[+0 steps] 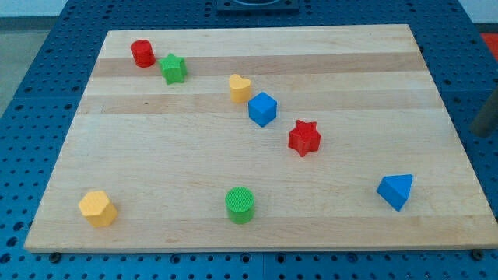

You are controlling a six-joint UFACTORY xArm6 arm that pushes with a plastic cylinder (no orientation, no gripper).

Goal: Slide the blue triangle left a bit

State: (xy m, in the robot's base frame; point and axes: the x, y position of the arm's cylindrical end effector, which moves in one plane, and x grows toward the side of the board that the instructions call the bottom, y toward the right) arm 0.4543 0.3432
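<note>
The blue triangle (395,190) lies near the bottom right corner of the wooden board (194,155). My rod shows only as a dark blur at the view's right edge, off the board, with my tip (482,132) up and to the right of the blue triangle and well apart from it. My tip touches no block.
A red star (304,138) sits left of and above the triangle. A blue cube (263,109) and a yellow heart (240,88) lie further up left. A green star (173,68) and a red cylinder (142,53) are at top left. A yellow hexagon (97,208) and a green cylinder (240,204) are near the bottom edge.
</note>
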